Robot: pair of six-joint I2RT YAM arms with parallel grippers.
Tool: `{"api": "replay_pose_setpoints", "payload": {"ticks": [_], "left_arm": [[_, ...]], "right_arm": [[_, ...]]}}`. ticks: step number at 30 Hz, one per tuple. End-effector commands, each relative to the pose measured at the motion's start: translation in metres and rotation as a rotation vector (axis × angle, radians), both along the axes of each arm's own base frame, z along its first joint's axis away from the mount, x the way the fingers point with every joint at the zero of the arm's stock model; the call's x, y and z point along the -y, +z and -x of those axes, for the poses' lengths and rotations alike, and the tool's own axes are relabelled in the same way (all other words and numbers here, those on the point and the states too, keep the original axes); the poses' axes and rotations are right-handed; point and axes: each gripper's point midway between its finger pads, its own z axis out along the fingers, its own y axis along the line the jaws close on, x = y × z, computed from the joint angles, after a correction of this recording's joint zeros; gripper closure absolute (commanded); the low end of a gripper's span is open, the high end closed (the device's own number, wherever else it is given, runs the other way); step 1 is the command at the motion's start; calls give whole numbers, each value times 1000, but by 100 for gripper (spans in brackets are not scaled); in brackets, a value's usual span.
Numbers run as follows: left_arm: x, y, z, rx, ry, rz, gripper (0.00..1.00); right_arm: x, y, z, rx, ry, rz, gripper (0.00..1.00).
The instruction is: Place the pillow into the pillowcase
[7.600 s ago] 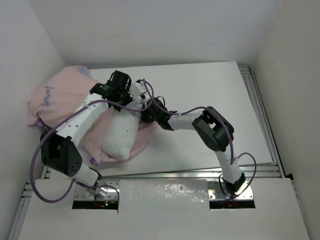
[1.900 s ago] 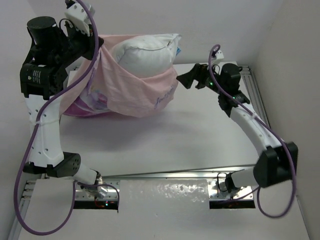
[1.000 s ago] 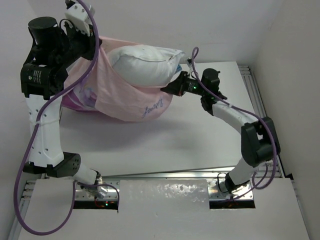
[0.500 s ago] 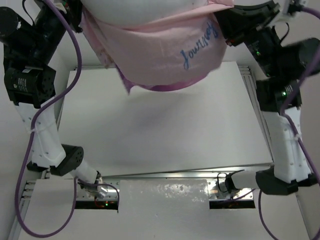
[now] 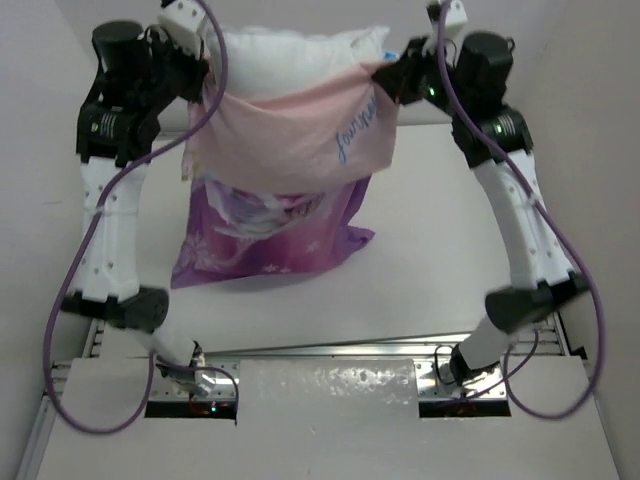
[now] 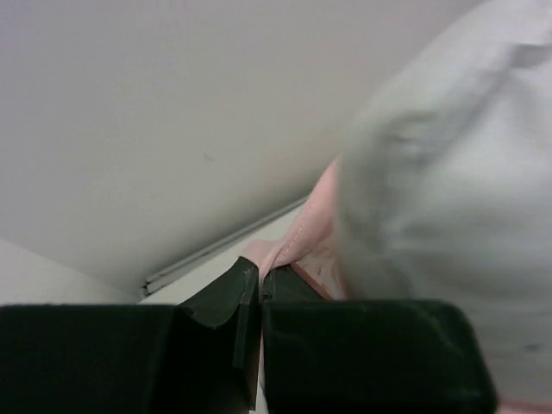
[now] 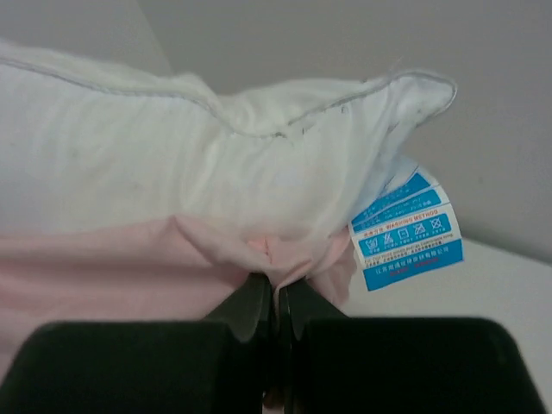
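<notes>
White walls close in around a pale surface (image 5: 450, 250). High over its far side hangs the large plump white pillow (image 5: 300, 55), its upper part bulging out of the mouth of the thin fabric pillowcase (image 5: 290, 140). The case is pale pink where it is turned back at the top. Lower down it is purple with a cartoon princess, and its bottom edge hangs at or just above the surface; I cannot tell which.

My left pincer (image 5: 203, 80) is clamped tight on a fold of the pink rim at one corner. My right pincer (image 5: 388, 82) is clamped tight on the rim at the other corner, just beside the pillow's blue care label (image 7: 410, 228).

As I judge it, the main risk is the grip: each pinch holds only a little cloth, and a shake could pull the rim free and drop everything. The rim stretched between the arms may also squeeze the pillow and stop it sinking. The right jaws seem close to the white ticking, and if they have caught it, the pillow cannot slide down. Top-heavy as it looks, it could also tip out over the rim.
</notes>
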Motion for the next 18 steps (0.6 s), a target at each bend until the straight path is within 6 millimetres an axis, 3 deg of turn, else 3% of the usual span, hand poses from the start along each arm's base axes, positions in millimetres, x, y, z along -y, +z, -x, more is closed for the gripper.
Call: {"api": "replay_pose_setpoints", "payload": {"ticks": [1,2,3,4,5,6,7,8,9,12,13,14,15,16,17,18], "left_arm": [[-30,55,-34,162,142,-33,100],[-24,123,3,365,95,-23,100],[-19,137,0,431,77,-23,100],[-14,162,36,514,62,-11,100],[-9,114,-5,444,93,-55,100],[4,101,-3,412,75,-83,100],[7,88,-8,337,63,-96,100],[14,80,-19,305,43,-81,100],[25,61,-44,255,17,-70,100],[59,67,-61,303,-57,22,100],[73,67,-63,309,-109,44,100],[84,72,-63,332,-144,63,100],[102,60,-74,300,-190,95,100],[115,63,-71,303,-255,113,100],[125,53,-78,287,-287,121,100],[133,43,-81,261,-323,126,100]], "right_arm": [[30,112,-8,250,-140,-2,100],[35,158,9,377,-146,-48,100],[39,184,20,465,-154,-83,100],[53,214,54,564,-180,-122,100],[52,199,40,597,-201,-131,100],[67,205,54,640,-261,-153,100],[81,220,83,705,-298,-153,100],[82,204,73,663,-323,-114,100],[83,194,69,639,-333,-78,100],[57,130,55,502,-216,85,100],[52,122,72,501,-176,110,100],[18,73,71,425,-83,159,100],[10,54,76,457,-91,277,100],[-7,36,88,458,-52,327,100],[-40,-6,107,419,31,382,100],[-53,-29,112,405,65,442,100]]}}
